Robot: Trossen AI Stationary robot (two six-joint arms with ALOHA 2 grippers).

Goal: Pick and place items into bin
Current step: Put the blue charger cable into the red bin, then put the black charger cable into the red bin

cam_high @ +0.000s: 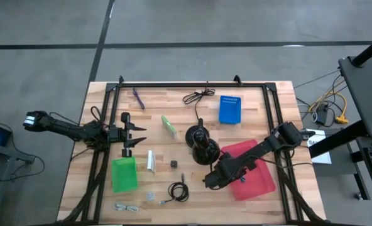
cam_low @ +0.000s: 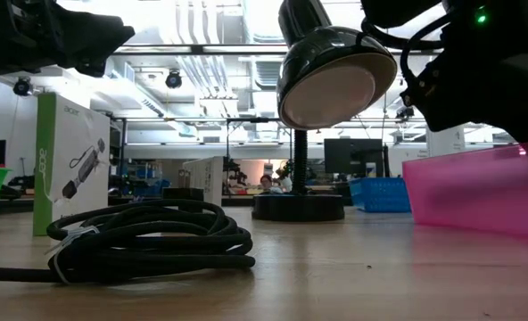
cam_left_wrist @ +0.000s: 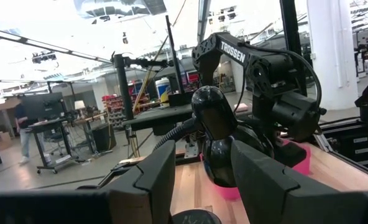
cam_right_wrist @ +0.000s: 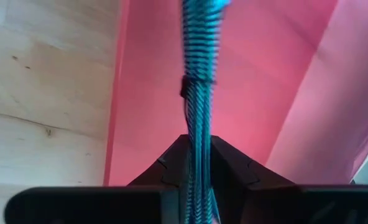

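Note:
My right gripper [cam_high: 212, 181] hangs over the near-left edge of the pink bin [cam_high: 255, 171], shut on a bundled teal braided cable [cam_right_wrist: 199, 56]. Below the cable, the right wrist view shows the bin's pink floor [cam_right_wrist: 252, 81]. My left gripper [cam_high: 131, 133] waits open above the table's left part, near the green bin [cam_high: 124, 174]. Lying on the table are a purple pen [cam_high: 137, 97], a green packet [cam_high: 169, 125], a white packet [cam_high: 151, 160], a tiny black cube [cam_high: 173, 164], a coiled black cable [cam_high: 178, 191] and clear bits [cam_high: 149, 196]. My right gripper pinches the teal cable between its two fingers, at one end of the bundle [cam_right_wrist: 198, 127]. The bundle runs along the fingers and sticks out past their tips. It is lifted clear, above the pink bin's floor.
A black round-based lamp stand [cam_high: 202, 144] rises mid-table, just left of the pink bin and close to my right arm. A blue bin [cam_high: 230, 108] and a loose black cord [cam_high: 198, 95] lie toward the far edge. A grey cable [cam_high: 128, 206] lies at the near edge.

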